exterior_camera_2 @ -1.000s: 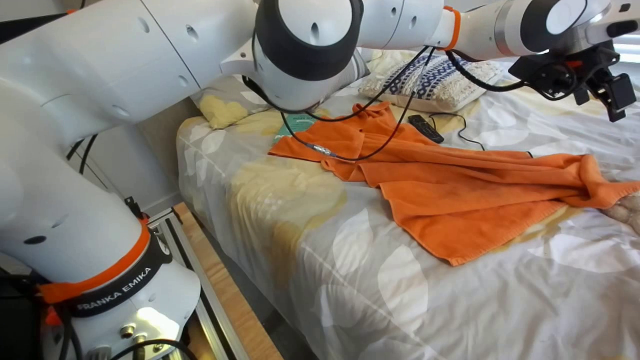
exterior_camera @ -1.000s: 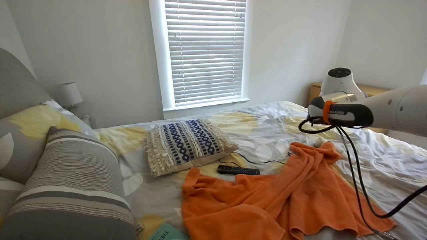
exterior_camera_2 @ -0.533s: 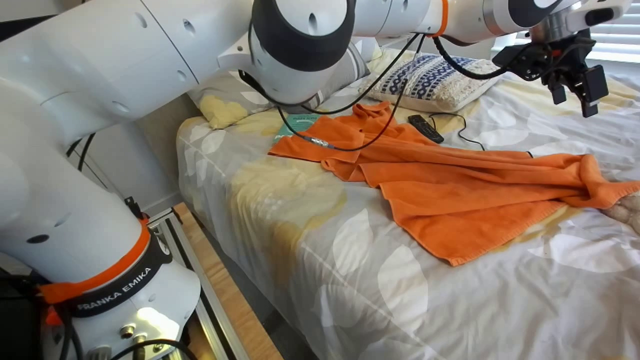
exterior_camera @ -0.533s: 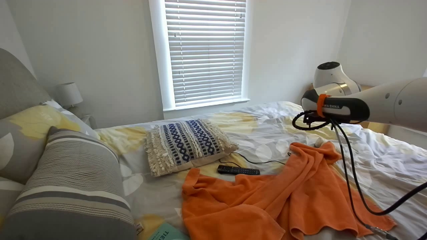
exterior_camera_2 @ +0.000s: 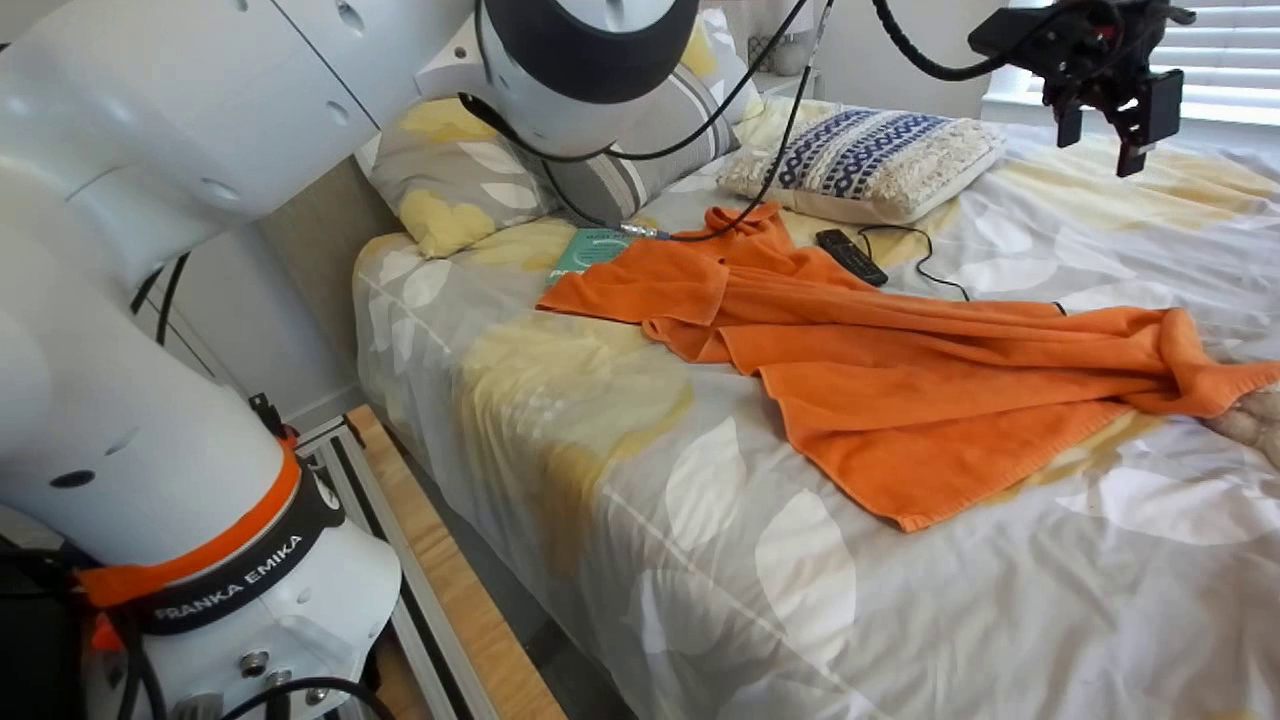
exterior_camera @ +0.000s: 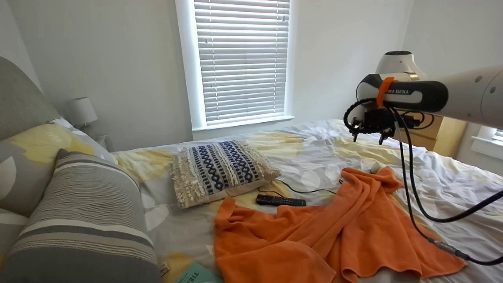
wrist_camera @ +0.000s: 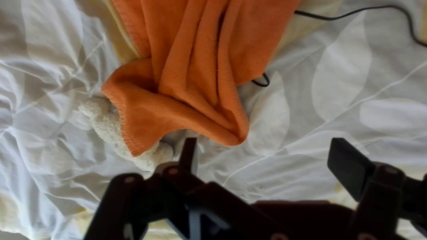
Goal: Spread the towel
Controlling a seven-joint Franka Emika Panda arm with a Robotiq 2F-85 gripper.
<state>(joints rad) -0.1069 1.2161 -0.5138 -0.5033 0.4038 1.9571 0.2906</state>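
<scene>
The orange towel (exterior_camera: 369,232) lies wrinkled and partly bunched on the bed in both exterior views (exterior_camera_2: 900,380). Its far end is gathered into long folds, and a corner flops over a fluffy pale object. In the wrist view the gathered end of the towel (wrist_camera: 196,66) fills the upper middle. My gripper (exterior_camera: 368,139) is open and empty, in the air above the bed beyond the towel's gathered end. It also shows in an exterior view (exterior_camera_2: 1100,150) at the upper right. In the wrist view the wide-apart fingers (wrist_camera: 263,153) have only bedsheet between them, with the towel apart from them.
A blue-patterned pillow (exterior_camera: 224,169) and a black remote (exterior_camera: 281,200) with a cable lie beside the towel. The fluffy pale object (wrist_camera: 113,130) is partly under the towel's corner. A green book (exterior_camera_2: 590,250) and a striped pillow (exterior_camera: 86,212) lie toward the headboard. Arm cables hang over the bed.
My gripper and arm have risen higher above the bed, and the gripper has shifted slightly left in an exterior view. The towel has not moved.
</scene>
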